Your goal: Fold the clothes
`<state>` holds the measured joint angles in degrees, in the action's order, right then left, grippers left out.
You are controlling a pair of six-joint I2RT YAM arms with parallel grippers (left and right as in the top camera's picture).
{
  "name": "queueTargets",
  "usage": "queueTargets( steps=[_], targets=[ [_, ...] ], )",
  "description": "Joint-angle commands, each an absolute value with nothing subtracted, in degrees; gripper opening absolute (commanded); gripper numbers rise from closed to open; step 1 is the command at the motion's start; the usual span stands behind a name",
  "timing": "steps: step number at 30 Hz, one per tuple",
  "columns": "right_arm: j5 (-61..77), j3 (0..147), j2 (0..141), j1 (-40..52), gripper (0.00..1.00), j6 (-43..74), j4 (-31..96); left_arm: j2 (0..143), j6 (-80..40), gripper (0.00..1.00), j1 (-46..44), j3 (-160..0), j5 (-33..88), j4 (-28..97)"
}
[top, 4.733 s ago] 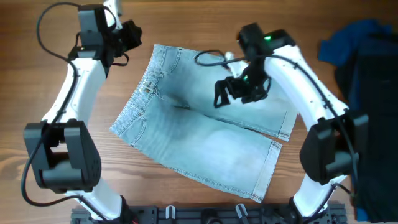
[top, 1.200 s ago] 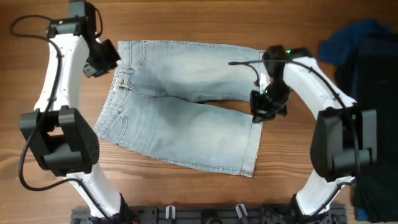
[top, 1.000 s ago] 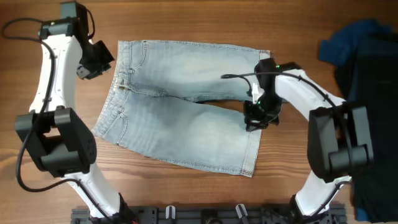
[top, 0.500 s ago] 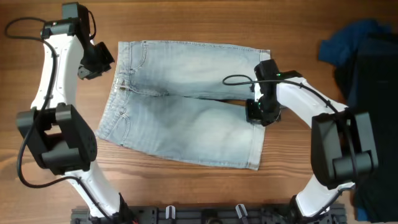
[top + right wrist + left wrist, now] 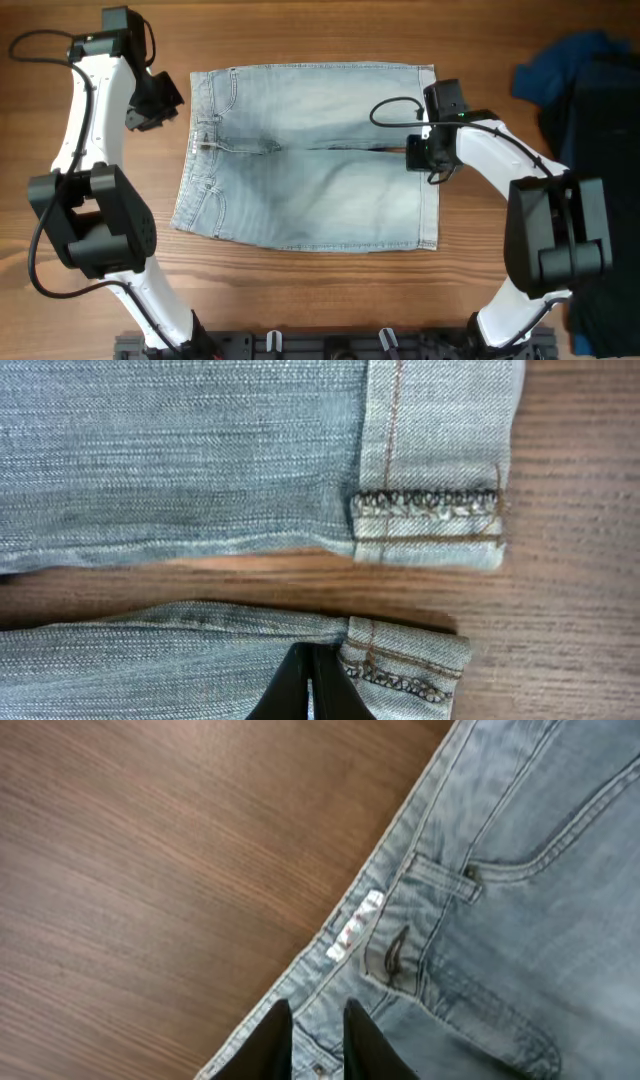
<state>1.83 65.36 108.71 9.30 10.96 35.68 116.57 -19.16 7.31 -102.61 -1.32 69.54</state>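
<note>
The clothes, pale blue denim shorts (image 5: 310,150), lie flat on the wooden table, waistband to the left and both leg hems to the right. In the left wrist view the waistband edge (image 5: 385,910) runs diagonally, and my left gripper (image 5: 318,1010) hangs clear of it with the fingers a narrow gap apart. From overhead that gripper (image 5: 178,105) is off the waistband's left edge. My right gripper (image 5: 420,160) is at the inner edge of the nearer leg by the hem. Its fingers (image 5: 311,652) are shut on that leg's denim (image 5: 200,650), and a thin strip of wood shows between the two legs.
A heap of dark navy and black garments (image 5: 590,120) lies at the table's right edge. Bare wood (image 5: 320,300) surrounds the shorts in front, behind and on the left. Both arm bases stand at the near edge.
The right gripper has dragged the nearer leg rightward and back, so both legs now lie parallel with hems lined up. The left gripper has stayed clear of the waistband.
</note>
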Motion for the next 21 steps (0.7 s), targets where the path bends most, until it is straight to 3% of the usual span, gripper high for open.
queueTargets(
  steps=[1, 3, 4, 5, 6, 7, 11, 15, 18, 21],
  targets=[
    [-0.97, 71.02, 111.15, 8.32, 0.04, 9.02, 38.39, 117.4, -16.21, 0.17, 7.9, -102.32, 0.4, 70.87],
    [-0.08, 75.57, 111.15, 8.32, 0.04, 8.99, 43.4, 117.4, -15.4, 0.22, 7.9, -102.32, 1.37, 72.53],
    [0.1, 77.62, 111.15, 8.32, 0.08, 9.04, 46.22, 117.4, -15.4, 0.34, 7.9, -102.32, 2.83, 73.69],
    [0.08, 80.66, 111.0, 8.32, 0.3, 9.15, 51.07, 117.4, -15.4, 0.53, 7.9, -102.32, 5.63, 76.03],
    [0.08, 83.29, 110.98, 8.32, 0.42, 9.54, 55.9, 117.4, -15.4, 0.61, 7.9, -102.32, 7.29, 78.06],
    [0.08, 85.6, 110.98, 8.32, 0.48, 11.07, 60.51, 117.4, -15.4, 0.68, 7.9, -102.32, 8.43, 80.6],
    [0.12, 88.88, 110.52, 8.32, 0.51, 15.33, 72.79, 117.4, -15.42, 0.89, 7.9, -102.3, 9.78, 88.01],
    [5.26, 88.88, 110.34, 8.32, 0.51, 17.45, 80.75, 117.4, -15.42, 0.98, 7.9, -102.21, 11.53, 90.08],
    [6.72, 88.84, 110.34, 8.32, 0.52, 21.28, 83.46, 117.4, -15.9, 1.0, 7.9, -102.15, 11.53, 89.54],
    [7.29, 88.03, 110.34, 8.34, 0.59, 24.51, 86.3, 117.4, -17.21, 1.0, 7.9, -100.55, 10.83, 87.31]
  ],
)
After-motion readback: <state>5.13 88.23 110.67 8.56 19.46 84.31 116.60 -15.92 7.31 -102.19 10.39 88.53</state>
